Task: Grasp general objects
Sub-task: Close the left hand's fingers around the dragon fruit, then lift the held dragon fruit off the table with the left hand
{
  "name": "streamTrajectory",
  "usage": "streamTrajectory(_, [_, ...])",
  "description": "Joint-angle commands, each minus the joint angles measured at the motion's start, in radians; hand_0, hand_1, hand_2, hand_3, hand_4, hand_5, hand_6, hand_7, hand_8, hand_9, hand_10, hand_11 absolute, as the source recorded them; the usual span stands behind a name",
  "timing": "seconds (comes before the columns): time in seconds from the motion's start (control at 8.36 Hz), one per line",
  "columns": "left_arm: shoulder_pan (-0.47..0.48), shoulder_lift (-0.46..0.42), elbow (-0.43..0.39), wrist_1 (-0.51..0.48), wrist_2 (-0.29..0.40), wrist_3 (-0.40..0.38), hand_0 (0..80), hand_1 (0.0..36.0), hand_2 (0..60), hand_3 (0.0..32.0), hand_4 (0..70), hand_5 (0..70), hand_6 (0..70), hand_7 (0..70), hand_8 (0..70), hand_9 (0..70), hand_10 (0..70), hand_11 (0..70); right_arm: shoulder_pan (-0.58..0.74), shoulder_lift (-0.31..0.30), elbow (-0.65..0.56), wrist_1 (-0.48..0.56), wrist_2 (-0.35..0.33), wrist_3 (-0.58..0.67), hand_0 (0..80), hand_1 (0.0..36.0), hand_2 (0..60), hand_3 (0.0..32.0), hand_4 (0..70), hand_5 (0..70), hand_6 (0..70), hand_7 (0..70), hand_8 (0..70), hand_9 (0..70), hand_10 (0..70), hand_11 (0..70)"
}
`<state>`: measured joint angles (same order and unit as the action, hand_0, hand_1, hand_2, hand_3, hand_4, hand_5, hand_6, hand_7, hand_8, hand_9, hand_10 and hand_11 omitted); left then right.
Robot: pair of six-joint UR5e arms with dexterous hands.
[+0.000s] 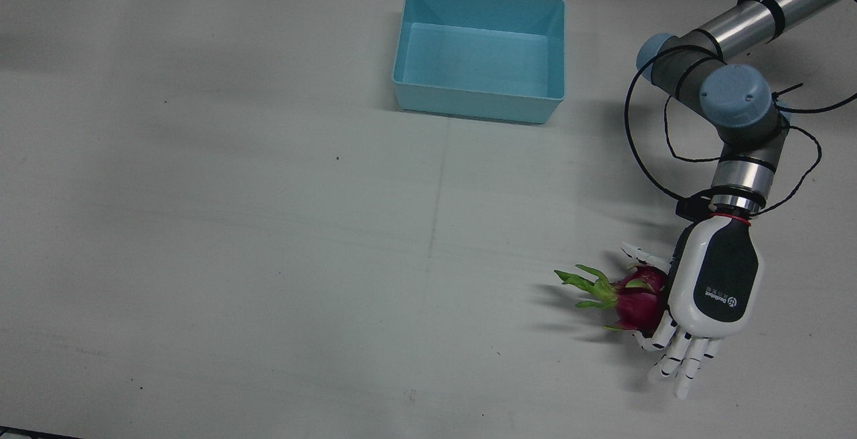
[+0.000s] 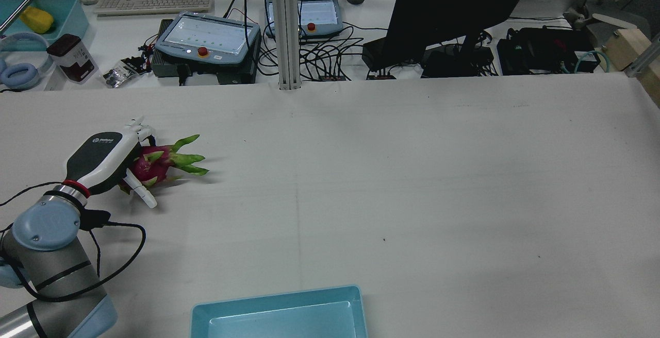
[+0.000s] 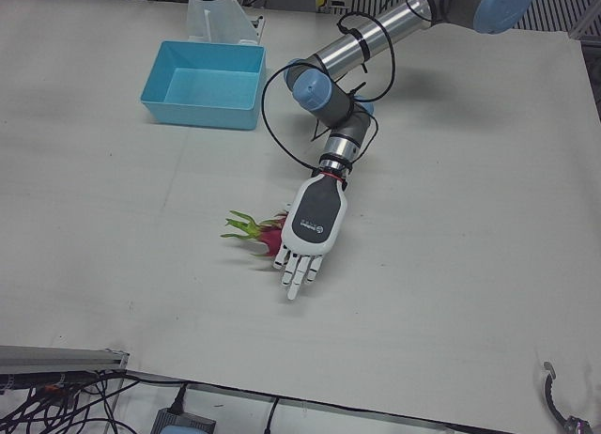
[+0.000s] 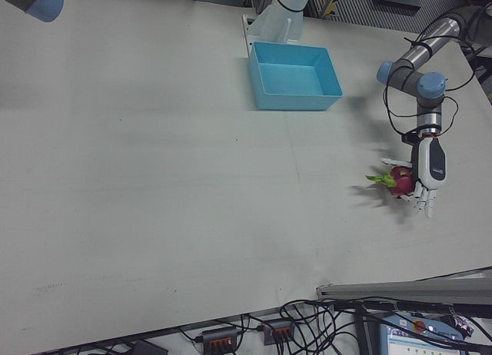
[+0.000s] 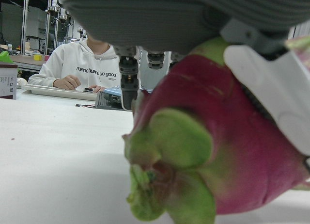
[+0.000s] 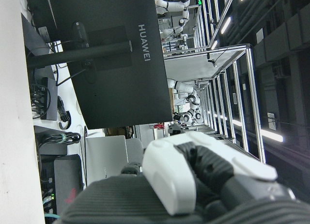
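A magenta dragon fruit [image 1: 639,305] with green leafy tips lies on the white table, near the operators' side. My left hand [image 1: 713,285] lies right beside it, palm against the fruit, most fingers straight and spread beyond it, thumb on the fruit's far side. The thumb and nearest finger are closed round it. The same shows in the rear view: hand [image 2: 103,155], fruit [image 2: 152,165]. In the left hand view the fruit [image 5: 232,151] fills the picture and rests on the table beside the palm. My right hand [image 6: 193,180] shows only in part in its own view, off the table area.
A light blue open bin [image 1: 469,106] stands at the table's robot side, mid-width, with nothing in it; it also shows in the rear view [image 2: 278,297]. Monitor, keyboard, pendants and cables lie on the desk beyond the table's far edge [image 2: 206,39].
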<state>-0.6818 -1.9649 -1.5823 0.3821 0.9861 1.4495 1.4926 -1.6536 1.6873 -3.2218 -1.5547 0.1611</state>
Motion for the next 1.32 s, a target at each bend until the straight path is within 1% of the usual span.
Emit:
streamTrajectory(0.0, [-0.012,0.015,-0.101,0.012,-0.026,-0.006,19.9,36.0,60.0,0.0,3.5,70.0,12.7,16.4,3.3,2.1,18.0,28.2,0.0,0.0,0.0,0.0,-0.001,0.0,0.0,0.0,0.0,0.0,0.0,0.0,0.0,0.0,0.0,0.0,0.0,0.0])
streamTrajectory(0.24, [-0.042,0.053,-0.284,0.093,-0.024,-0.009,16.9,36.0,60.0,0.0,1.2,70.0,12.0,15.3,3.1,1.6,24.4,37.5,0.0,0.0,0.0,0.0,-0.001,0.0,0.0,0.0,0.0,0.0,0.0,0.0,0.0,0.0,0.0,0.0,0.0,0.0])
streamTrajectory(0.36, [-0.073,0.057,-0.347,0.116,-0.015,-0.032,16.2,36.0,60.0,0.0,0.6,70.0,11.2,13.8,2.6,1.3,24.6,37.9,0.0,0.0,0.002,-0.001,-0.001,0.0,0.0,0.0,0.0,0.0,0.0,0.0,0.0,0.0,0.0,0.0,0.0,0.0])
streamTrajectory(0.48, [-0.084,0.055,-0.363,0.115,0.043,-0.114,14.7,36.0,60.0,0.0,0.1,70.0,10.8,12.9,2.4,1.1,25.2,38.8,0.0,0.0,0.002,-0.001,-0.001,0.0,0.0,0.0,0.0,0.0,0.0,0.0,0.0,0.0,0.0,0.0,0.0,0.0])
streamTrajectory(0.6, [-0.126,0.055,-0.363,0.06,0.151,-0.192,10.6,36.0,60.0,0.0,0.1,70.0,10.5,12.0,2.6,1.0,26.6,40.6,0.0,0.0,0.002,-0.001,-0.001,0.0,0.0,0.0,0.0,0.0,0.0,0.0,0.0,0.0,0.0,0.0,0.0,0.0])
streamTrajectory(0.72, [-0.183,0.055,-0.364,-0.022,0.26,-0.252,6.7,36.0,60.0,0.0,0.0,70.0,9.5,9.4,2.2,0.4,27.3,41.3,0.0,0.0,0.002,-0.001,-0.001,0.0,0.0,0.0,0.0,0.0,0.0,0.0,0.0,0.0,0.0,0.0,0.0,0.0])
streamTrajectory(0.84, [-0.192,0.048,-0.364,-0.078,0.355,-0.341,6.9,36.0,60.0,0.0,0.0,70.0,9.3,9.3,2.2,0.5,27.7,41.9,0.0,0.0,0.002,-0.001,-0.001,0.0,0.0,0.0,0.0,0.0,0.0,0.0,0.0,0.0,0.0,0.0,0.0,0.0])
streamTrajectory(0.96, [-0.188,0.043,-0.37,-0.081,0.429,-0.397,12.5,36.0,60.0,0.0,1.3,70.0,11.2,13.9,3.0,1.8,28.1,42.4,0.0,0.0,0.002,-0.001,-0.001,0.0,0.0,0.0,0.0,0.0,0.0,0.0,0.0,0.0,0.0,0.0,0.0,0.0])
streamTrajectory(1.08, [-0.188,0.029,-0.386,-0.086,0.489,-0.4,17.7,36.0,60.0,0.0,2.5,70.0,12.8,17.2,3.6,2.9,28.6,43.1,0.0,0.0,0.002,0.0,-0.001,0.0,0.0,0.0,0.0,0.0,0.0,0.0,0.0,0.0,0.0,0.0,0.0,0.0])
streamTrajectory(1.2, [-0.168,0.0,-0.39,-0.085,0.544,-0.402,24.5,36.0,60.0,0.0,5.4,70.0,16.0,23.6,5.4,5.9,28.6,43.2,0.0,0.0,0.002,0.0,-0.001,0.0,0.0,0.0,0.0,0.0,0.0,0.0,0.0,0.0,0.0,0.0,0.0,0.0])
